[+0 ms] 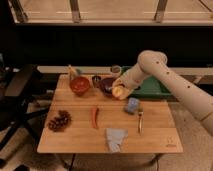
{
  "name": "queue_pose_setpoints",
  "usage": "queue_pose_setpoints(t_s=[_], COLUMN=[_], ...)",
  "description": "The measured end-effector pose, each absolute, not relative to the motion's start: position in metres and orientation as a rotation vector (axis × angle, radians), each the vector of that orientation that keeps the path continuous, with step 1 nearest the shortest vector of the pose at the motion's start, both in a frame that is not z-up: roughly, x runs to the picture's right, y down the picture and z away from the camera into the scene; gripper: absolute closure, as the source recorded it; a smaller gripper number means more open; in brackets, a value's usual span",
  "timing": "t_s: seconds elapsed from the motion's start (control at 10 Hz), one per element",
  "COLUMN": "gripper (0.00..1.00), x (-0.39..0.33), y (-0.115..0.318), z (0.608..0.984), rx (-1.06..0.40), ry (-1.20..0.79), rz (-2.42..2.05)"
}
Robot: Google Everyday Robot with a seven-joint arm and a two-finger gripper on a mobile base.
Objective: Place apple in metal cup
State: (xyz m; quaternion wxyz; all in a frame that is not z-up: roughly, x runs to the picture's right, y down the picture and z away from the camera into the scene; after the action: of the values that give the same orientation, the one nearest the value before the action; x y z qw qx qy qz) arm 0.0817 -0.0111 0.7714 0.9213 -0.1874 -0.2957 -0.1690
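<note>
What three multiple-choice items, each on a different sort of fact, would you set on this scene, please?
1. Where is the apple? A) in the gripper, near the dark purple bowl; B) inside the red bowl; C) on the grey cloth.
2. What colour is the long pepper? A) green; B) red; C) blue.
3. What is the gripper's state? A) open and empty; B) shut on the apple; C) shut on the fork.

Answers:
1 A: the apple sits at the arm's tip by the purple bowl, to the right of the metal cup and not in it.
2 B: it lies red against the wood.
3 B: the gripper is closed around the apple.
</note>
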Motion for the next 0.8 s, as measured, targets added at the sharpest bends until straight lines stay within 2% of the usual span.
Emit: queue_pose_setpoints(t_s=[0.3,0.8], gripper=[1.00,1.00], x=[0.046,0.043], y=[-0.076,-0.087], z=[0.788,0.792], rx=[-0.303,-0.290], ry=[-0.641,-0.646], rz=[-0.351,-0.343])
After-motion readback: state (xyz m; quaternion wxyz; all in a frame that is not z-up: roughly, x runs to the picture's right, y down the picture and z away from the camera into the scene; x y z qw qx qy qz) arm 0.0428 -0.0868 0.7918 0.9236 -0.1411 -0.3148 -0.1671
